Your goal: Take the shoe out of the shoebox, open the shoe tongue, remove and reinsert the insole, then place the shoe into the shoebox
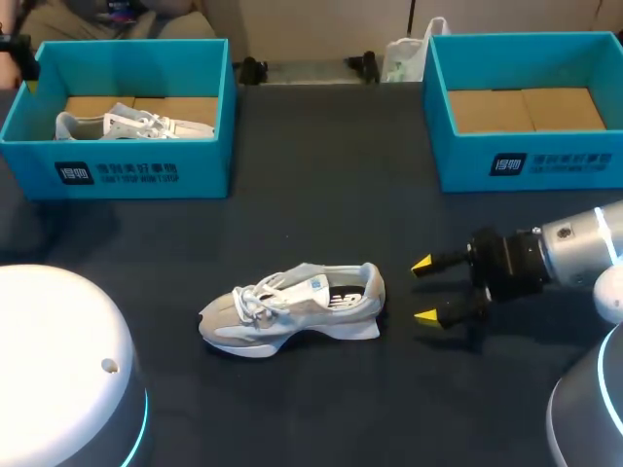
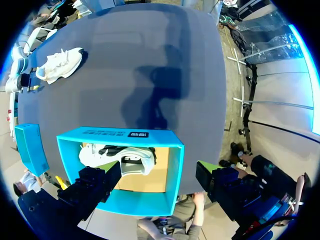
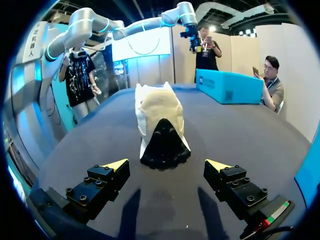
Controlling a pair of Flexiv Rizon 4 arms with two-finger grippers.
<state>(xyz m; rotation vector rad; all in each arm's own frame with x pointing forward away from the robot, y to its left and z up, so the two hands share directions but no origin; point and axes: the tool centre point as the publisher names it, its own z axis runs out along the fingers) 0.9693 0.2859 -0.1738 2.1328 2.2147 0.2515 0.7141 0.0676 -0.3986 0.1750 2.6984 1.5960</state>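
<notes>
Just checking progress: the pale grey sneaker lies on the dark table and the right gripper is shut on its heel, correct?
Not quite. The pale grey sneaker does lie on the dark table, but the right gripper is open, short of its heel; the head view shows it.

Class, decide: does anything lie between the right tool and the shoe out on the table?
Nothing visible does. The open right tool faces the heel of the shoe, with only bare table between them.
</notes>
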